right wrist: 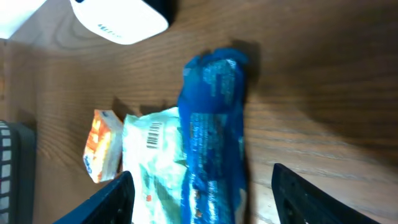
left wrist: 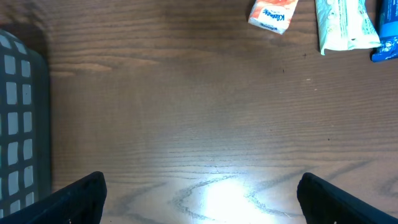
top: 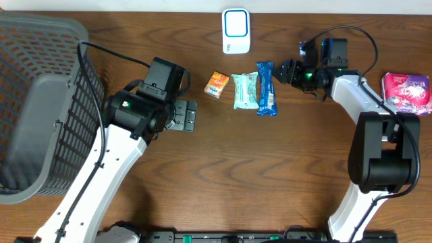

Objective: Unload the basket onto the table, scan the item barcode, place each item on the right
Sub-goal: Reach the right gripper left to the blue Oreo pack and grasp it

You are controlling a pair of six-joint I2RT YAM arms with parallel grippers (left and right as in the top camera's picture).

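**Ana:** What is the right pincer (right wrist: 202,174) up to?

**Ben:** Its fingers are spread wide and grip nothing. They straddle the near end of the blue packet (right wrist: 211,143), which runs lengthwise away from them. I'd guess it is lined up that way so that closing would catch the packet across its narrow width.

**Ana:** So that's the item to be scanned?

**Ben:** Probably. It lies flat on the table (left wrist: 186,93), right between the fingers. I can see what looks like a code on its upper face.

**Ana:** What's next to it?

**Ben:** Against its side, partly inside the same finger span, is the mint packet (right wrist: 152,155). Its barcode (right wrist: 154,135) faces up. A closing grip might catch both, so that is the risk. Just past the mint one sits the orange tissue pack (right wrist: 99,146).

**Ana:** And the scanner?

**Ben:** The scanner (right wrist: 118,22) is ahead of the fingers, beyond the blue packet's far end and a little to the side. That is near enough for a short carry once something is lifted. The row of goods seems laid out close to it for that reason.

**Ana:** Farther off?

**Ben:** The left pincer (left wrist: 202,180) is across the row, well apart from the right one. Its fingers are wide apart over bare wood and hold nothing. It looks parked out of the way. Beyond it stands the basket (top: 40,81), likely for scanned goods. Behind the right arm lies a pink pack (top: 407,92).
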